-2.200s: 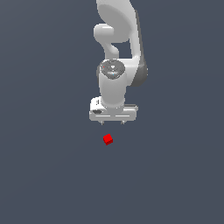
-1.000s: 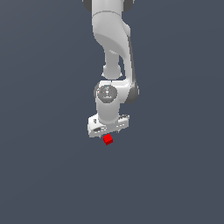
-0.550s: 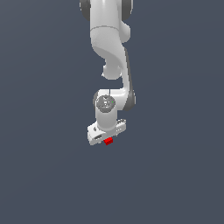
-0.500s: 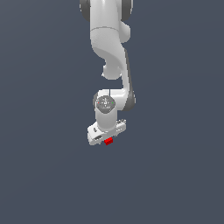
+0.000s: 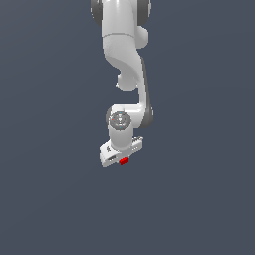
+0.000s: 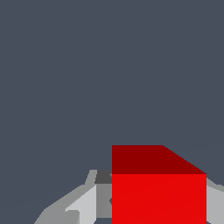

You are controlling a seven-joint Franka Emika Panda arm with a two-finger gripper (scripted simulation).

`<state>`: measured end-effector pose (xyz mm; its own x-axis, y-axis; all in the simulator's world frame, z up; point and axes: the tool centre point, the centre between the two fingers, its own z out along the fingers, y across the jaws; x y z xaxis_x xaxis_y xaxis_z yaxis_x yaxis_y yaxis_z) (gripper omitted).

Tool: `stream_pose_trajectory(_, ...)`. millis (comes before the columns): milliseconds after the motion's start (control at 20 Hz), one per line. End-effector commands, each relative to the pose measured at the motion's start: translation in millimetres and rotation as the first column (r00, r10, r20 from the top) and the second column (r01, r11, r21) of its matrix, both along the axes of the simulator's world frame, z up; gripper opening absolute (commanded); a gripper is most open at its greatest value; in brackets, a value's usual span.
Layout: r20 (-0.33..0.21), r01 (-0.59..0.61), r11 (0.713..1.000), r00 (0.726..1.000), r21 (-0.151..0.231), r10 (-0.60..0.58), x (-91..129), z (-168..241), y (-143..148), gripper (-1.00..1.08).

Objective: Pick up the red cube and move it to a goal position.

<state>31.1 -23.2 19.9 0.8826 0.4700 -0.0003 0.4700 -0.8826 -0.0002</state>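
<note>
The red cube [image 5: 124, 160] sits on the dark grey floor, right under the white gripper [image 5: 122, 157], which partly covers it in the exterior view. The arm reaches straight down over it. In the wrist view the red cube [image 6: 159, 188] fills the space between the two fingers [image 6: 83, 205]. One finger lies flush against each side of the cube, so the gripper is shut on it. The cube appears to rest at floor level.
Only the plain dark grey floor [image 5: 50, 199] surrounds the arm. No other object or marker shows in either view.
The gripper came down from above the cube until its fingers stood around it. Over the last half second the arm and the cube have barely moved.
</note>
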Motion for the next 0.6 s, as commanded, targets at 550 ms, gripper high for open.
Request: stream_pose_trajectory(550,0.0,0.0,1.0,1.0,0.0,0.0,-1.2,6.6,0.9,-1.0)
